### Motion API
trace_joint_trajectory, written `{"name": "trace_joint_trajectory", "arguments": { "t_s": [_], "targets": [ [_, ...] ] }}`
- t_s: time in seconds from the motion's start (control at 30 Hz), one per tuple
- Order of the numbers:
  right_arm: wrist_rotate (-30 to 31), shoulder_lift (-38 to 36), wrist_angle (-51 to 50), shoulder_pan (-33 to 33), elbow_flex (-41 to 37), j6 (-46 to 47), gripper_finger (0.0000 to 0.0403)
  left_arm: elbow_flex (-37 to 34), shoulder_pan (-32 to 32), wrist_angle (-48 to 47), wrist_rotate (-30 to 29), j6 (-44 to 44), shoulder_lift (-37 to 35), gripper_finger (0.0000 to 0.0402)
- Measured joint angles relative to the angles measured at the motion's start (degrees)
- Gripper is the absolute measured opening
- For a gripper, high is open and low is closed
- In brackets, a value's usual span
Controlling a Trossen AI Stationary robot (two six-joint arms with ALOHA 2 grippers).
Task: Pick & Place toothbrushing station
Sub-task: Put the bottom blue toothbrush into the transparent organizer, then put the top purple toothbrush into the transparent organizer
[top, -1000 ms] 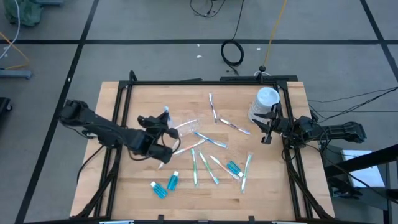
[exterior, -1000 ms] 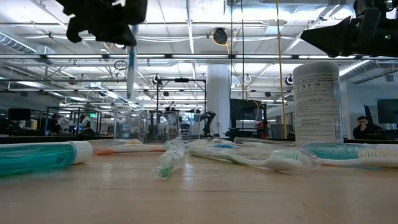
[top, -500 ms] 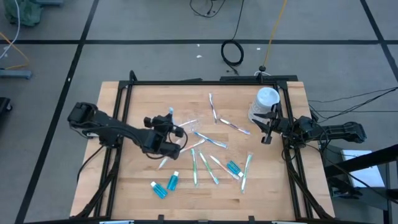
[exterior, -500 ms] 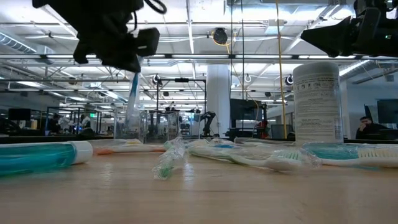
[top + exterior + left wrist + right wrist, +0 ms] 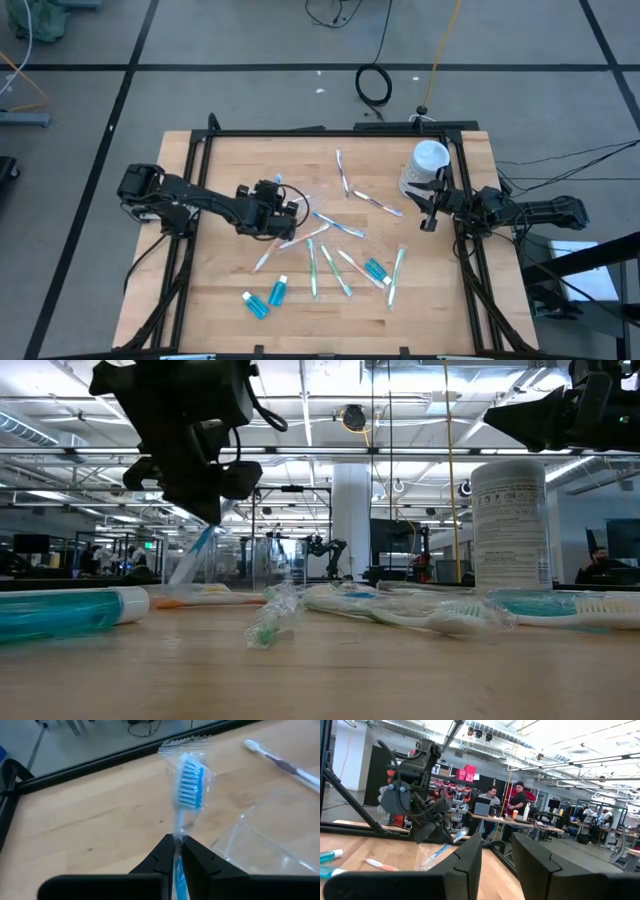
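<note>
Toothbrushes (image 5: pixel 330 262) across a wooden table (image 5: pixel 450 290), workshop hall beyond.

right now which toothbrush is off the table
The blue-bristled wrapped toothbrush, clamped in the left end effector beside the clear cup; the others lie flat.

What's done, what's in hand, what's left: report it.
Done: nothing visibly stowed; the clear cup looks empty. In hand: the left gripper pinches a wrapped blue toothbrush beside the cup. Left: the other toothbrushes and three teal tubes lie scattered on the table. The right gripper waits open by the white container.
</note>
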Motion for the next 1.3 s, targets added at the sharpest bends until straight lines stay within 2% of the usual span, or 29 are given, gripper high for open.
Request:
{"name": "trace_joint_trajectory", "arguments": {
  "t_s": [0.13,0.4,0.57,0.73,0.97,1.2,1.3],
  "targets": [
    [0.0,0.0,0.0,0.0,0.0,0.0,0.01,0.0,1.6,-0.1,2.1,1.1,0.1,0.0056],
    [0.0,0.0,0.0,0.0,0.0,2.8,0.01,0.3,2.9,-0.4,5.0,6.2,0.0,0.0157],
    [0.0,0.0,0.0,0.0,0.0,3.2,0.01,1.5,2.9,-1.2,5.1,7.0,-2.7,0.0186],
    [0.0,0.0,-0.4,0.0,0.0,7.0,0.01,1.8,1.9,-2.6,7.7,11.1,-8.7,0.0185],
    [-0.1,0.0,-2.1,0.0,0.0,12.7,0.01,1.9,-1.5,-4.6,11.9,13.5,-18.2,0.0157],
    [-0.1,0.5,-5.6,0.0,0.0,20.1,0.01,1.9,-8.3,-4.9,11.1,18.9,-24.2,0.013],
    [-0.1,1.9,-2.4,0.0,0.0,23.6,0.01,1.4,-11.8,-6.9,7.7,19.6,-25.6,0.0122]
  ]
}}
